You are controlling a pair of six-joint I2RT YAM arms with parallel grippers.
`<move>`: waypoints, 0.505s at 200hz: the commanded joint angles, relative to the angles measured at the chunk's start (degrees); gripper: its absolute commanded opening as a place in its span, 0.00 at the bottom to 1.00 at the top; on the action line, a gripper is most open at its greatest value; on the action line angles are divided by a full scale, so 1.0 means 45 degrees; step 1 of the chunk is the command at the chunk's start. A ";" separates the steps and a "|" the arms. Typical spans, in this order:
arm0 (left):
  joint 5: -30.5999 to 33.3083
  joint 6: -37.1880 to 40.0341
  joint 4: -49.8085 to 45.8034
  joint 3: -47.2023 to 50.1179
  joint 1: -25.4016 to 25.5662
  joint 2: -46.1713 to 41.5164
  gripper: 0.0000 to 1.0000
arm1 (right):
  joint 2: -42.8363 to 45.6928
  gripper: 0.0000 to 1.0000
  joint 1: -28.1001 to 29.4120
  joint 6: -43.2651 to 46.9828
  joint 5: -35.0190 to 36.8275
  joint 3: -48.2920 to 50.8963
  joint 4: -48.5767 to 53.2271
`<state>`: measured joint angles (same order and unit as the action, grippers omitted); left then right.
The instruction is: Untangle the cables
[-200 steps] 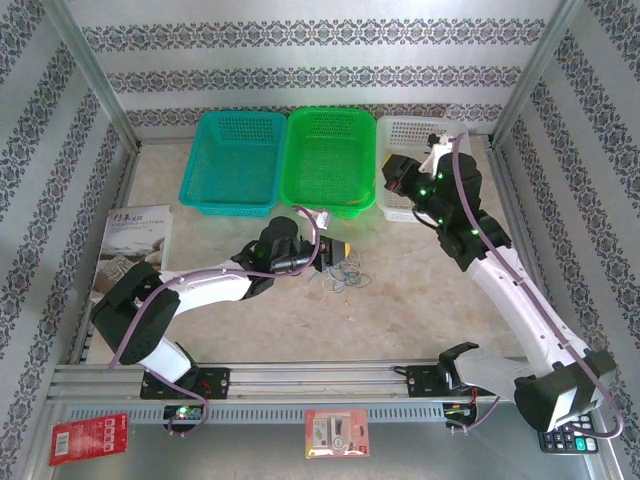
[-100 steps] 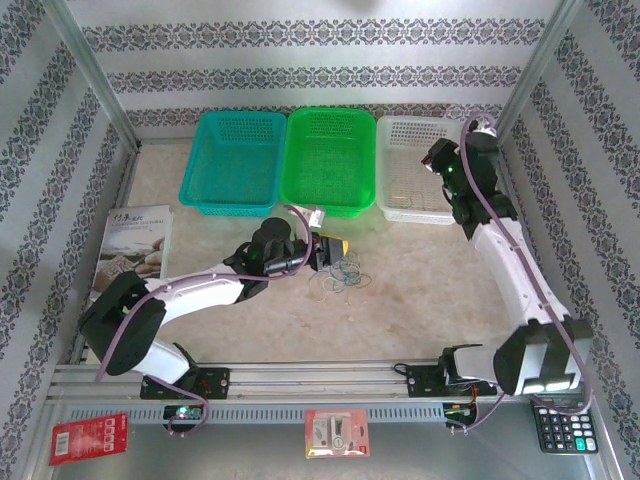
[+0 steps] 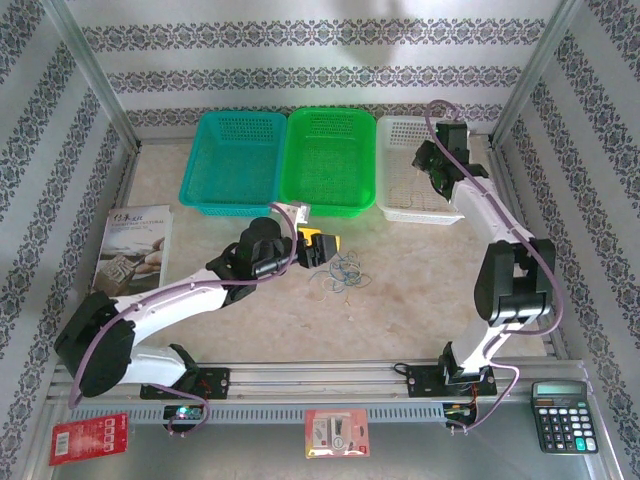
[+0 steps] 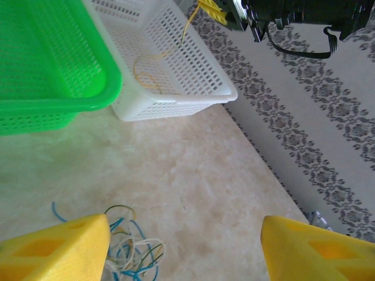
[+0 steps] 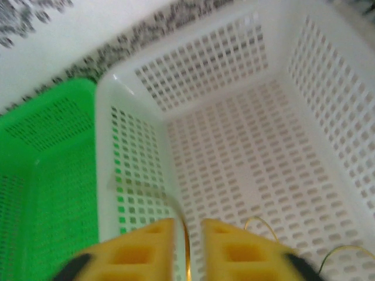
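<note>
**Cable delivered to the white basket**

Right fingers (image 5: 149,249) have moved out over the white basket (image 4: 176,105) and eased slightly apart. The yellow cable (image 4: 185,29) hangs in their gap and trails down inside the basket, so one strand looks sorted. Left fingers (image 4: 58,249), to the near-left of the white basket, have sprung wide and hold nothing. Just beside them the tangle (image 4: 135,254) of blue and whitish cables lies on the desk (image 4: 193,187), not yet separated.

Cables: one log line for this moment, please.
left fingers open over tangle | right fingers parted, yellow cable between, above white basket
</note>
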<state>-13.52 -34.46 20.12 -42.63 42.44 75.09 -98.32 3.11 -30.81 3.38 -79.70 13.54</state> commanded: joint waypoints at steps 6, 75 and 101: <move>0.0989 0.0279 -0.1583 0.0017 0.0160 -0.0535 0.74 | -0.0230 0.50 -0.0145 0.0594 -0.1154 -0.0952 0.0898; 0.1569 -0.1280 -0.4799 -0.0715 0.0072 0.0125 0.76 | 0.3399 0.50 0.1943 0.0031 -0.2511 0.1752 0.0212; 0.1489 -0.1301 -0.5577 -0.0853 0.0029 0.0712 0.70 | 0.5425 0.50 0.3956 -0.0124 -0.2089 0.4201 -0.0094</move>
<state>-7.38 -38.50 1.91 -44.64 42.41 76.16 -79.90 14.48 -30.06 -5.63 -68.99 14.15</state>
